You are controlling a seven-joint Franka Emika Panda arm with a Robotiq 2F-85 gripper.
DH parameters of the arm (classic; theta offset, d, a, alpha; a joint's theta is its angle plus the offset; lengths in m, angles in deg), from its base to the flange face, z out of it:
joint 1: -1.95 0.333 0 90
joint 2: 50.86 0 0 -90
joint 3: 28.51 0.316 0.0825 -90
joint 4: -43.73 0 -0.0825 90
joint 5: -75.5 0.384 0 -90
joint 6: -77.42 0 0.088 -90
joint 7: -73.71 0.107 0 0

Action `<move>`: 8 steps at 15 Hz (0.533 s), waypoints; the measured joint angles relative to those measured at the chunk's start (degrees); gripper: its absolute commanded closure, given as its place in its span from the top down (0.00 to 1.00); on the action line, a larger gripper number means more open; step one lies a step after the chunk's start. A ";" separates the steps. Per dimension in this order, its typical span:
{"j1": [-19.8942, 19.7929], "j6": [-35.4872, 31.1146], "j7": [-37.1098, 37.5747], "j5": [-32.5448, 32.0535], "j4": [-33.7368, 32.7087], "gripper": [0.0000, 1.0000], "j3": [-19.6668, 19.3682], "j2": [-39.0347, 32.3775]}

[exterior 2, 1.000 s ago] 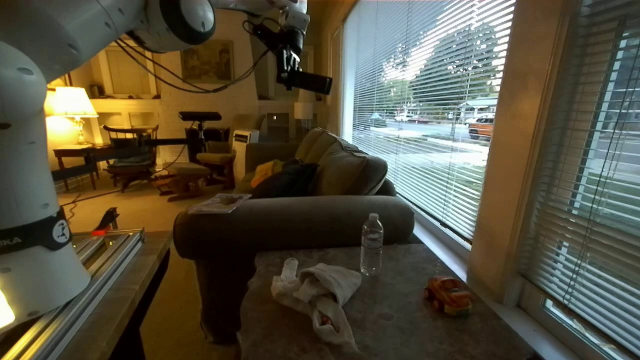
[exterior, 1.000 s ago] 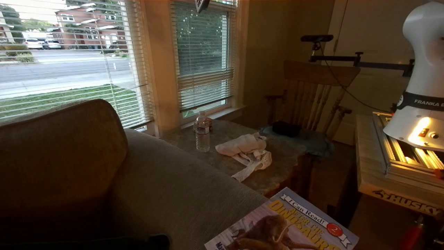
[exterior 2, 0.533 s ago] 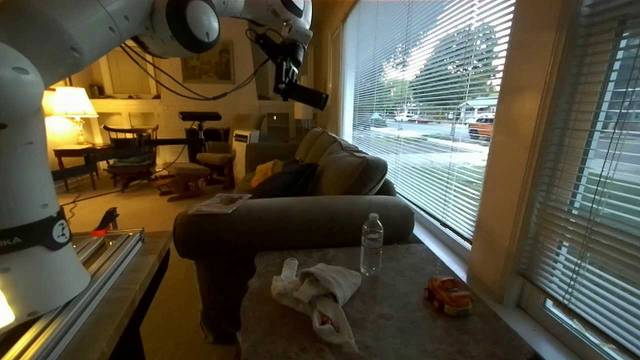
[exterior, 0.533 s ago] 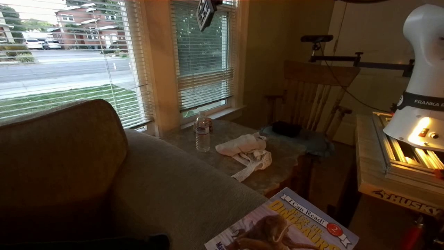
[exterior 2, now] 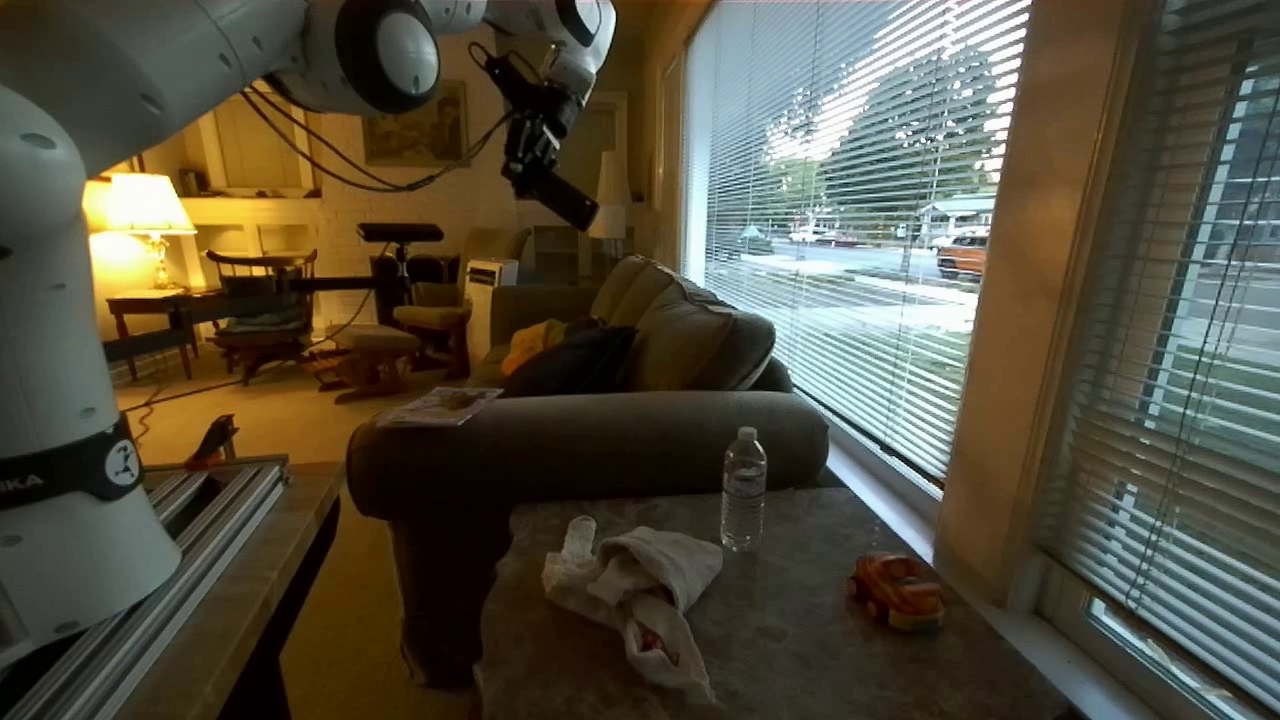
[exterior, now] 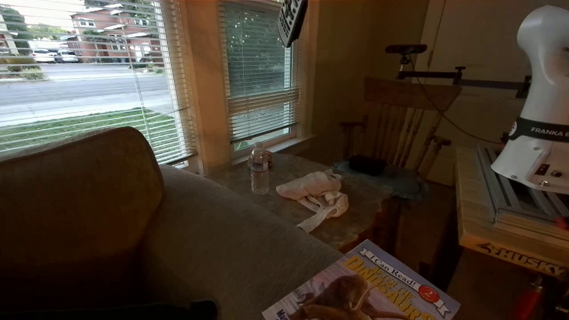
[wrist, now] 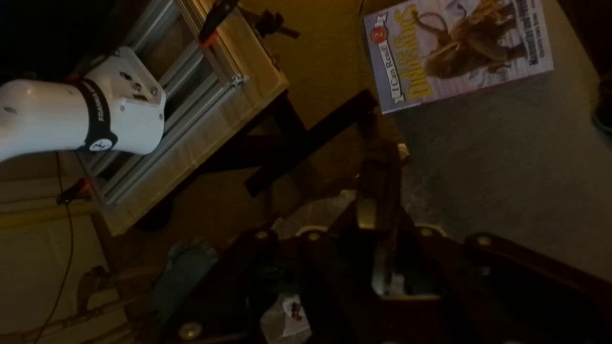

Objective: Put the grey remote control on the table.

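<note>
the gripper [exterior 2: 527,172] is clamped on the remote [exterior 2: 569,202], which hangs in the air, well above the table [exterior 2: 800,640]. whether it is inside the table's couch edge or out over the couch arm [exterior 2: 590,445], the views do not settle. that gives the first risk, as i judge it: let go short of that edge, and it lands on the padding and may slide off.

the bottle [exterior 2: 743,500] stands upright near the couch edge, toward the window [exterior 2: 840,260]; coming down there, the remote could tip it. the crumpled cloth [exterior 2: 660,565] lies toward the bench [exterior 2: 245,570] edge, and a landing on it would leave the remote propped crooked. the car [exterior 2: 898,590] sits by the window edge. the stretch of top between car and cloth, away from the corners, seems the safer target.

the tilt matters too: the free end slopes down, so it would likely touch first and twist in the grip, and a high release could bounce it off an edge.

in both exterior views it is long and flat. in an exterior view the remote [exterior: 290,22] shows a pale grey face with rows of small dark buttons and a darker side, its upper end cut off.
</note>
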 measured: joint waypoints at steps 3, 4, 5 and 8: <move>0.03 0.72 6.70 3.40 0.01 0.15 1.74 0.91; 0.01 0.79 7.48 3.63 0.02 0.15 1.95 1.11; -0.03 0.80 7.71 3.64 0.02 0.15 2.04 1.18; -0.19 0.81 7.79 3.66 0.14 0.04 2.06 1.17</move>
